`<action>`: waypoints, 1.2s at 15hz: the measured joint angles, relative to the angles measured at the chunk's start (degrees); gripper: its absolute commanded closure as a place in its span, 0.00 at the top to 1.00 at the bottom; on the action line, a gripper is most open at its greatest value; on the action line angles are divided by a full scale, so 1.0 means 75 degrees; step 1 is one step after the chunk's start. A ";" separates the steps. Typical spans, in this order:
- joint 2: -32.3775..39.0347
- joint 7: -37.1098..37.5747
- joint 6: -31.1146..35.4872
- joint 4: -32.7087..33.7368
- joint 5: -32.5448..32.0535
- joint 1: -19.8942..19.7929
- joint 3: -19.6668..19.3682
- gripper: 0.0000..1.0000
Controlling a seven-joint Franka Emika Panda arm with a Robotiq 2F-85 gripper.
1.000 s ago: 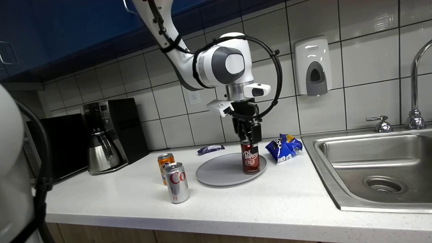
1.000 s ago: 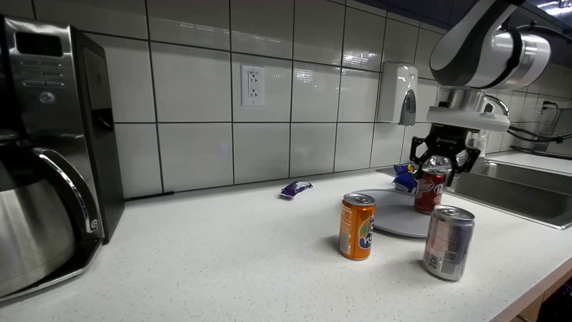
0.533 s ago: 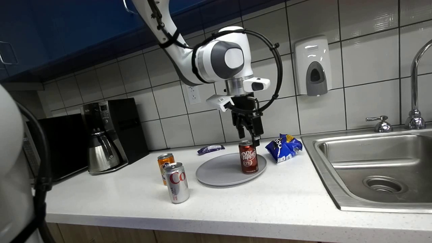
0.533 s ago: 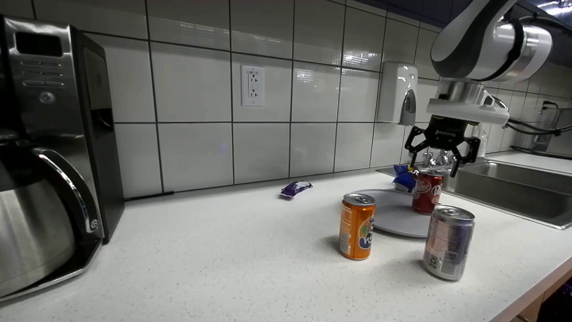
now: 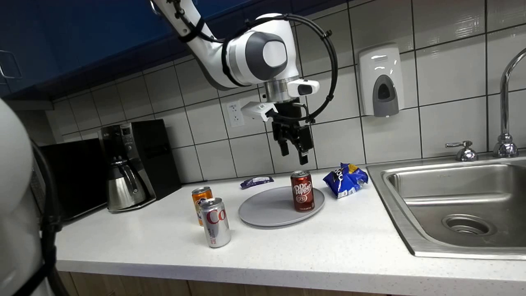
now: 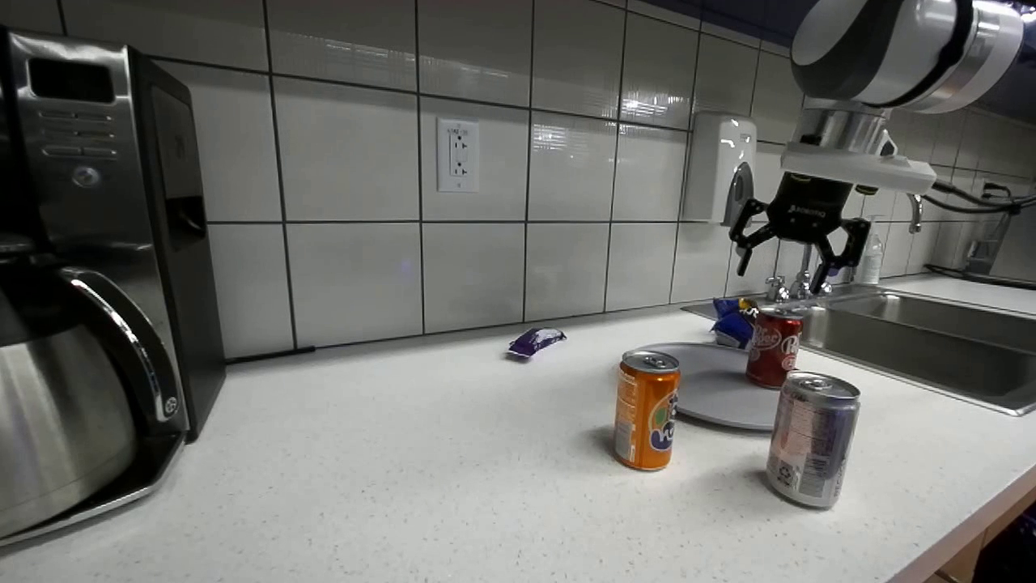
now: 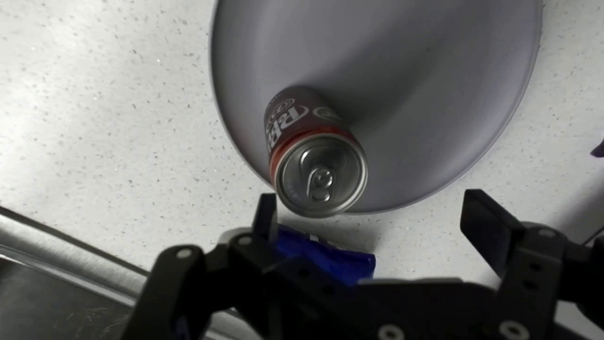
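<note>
My gripper (image 5: 294, 156) is open and empty, above the dark red Dr Pepper can (image 5: 302, 191). It also shows in an exterior view (image 6: 780, 280), with its fingers spread wider than the can (image 6: 774, 348). The can stands upright on the grey plate (image 5: 263, 209), near its rim on the sink side. In the wrist view the gripper (image 7: 370, 205) has the can's silver lid (image 7: 322, 175) beyond and close to the left finger (image 7: 265, 215). The blue snack bag (image 7: 325, 257) lies below, partly hidden by the gripper.
A silver Coke can (image 5: 216, 224) and an orange Fanta can (image 6: 647, 409) stand beside the plate. A purple wrapper (image 6: 537, 342) lies near the wall. The blue bag (image 5: 346, 180) lies between plate and sink (image 5: 394, 213). A coffee maker (image 5: 139, 160) stands at the back.
One second ago the fingers were around the can's top. The gripper has opened wider and risen clear above it. The can shifted slightly and stands on the plate.
</note>
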 measured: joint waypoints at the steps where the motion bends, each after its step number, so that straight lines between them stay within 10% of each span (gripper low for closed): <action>1: -0.0079 -0.0112 -0.0086 -0.0031 0.0002 0.0024 0.0038 1.00; 18: 0.0195 -0.0562 -0.0404 0.0527 -0.0405 0.0851 0.0895 1.00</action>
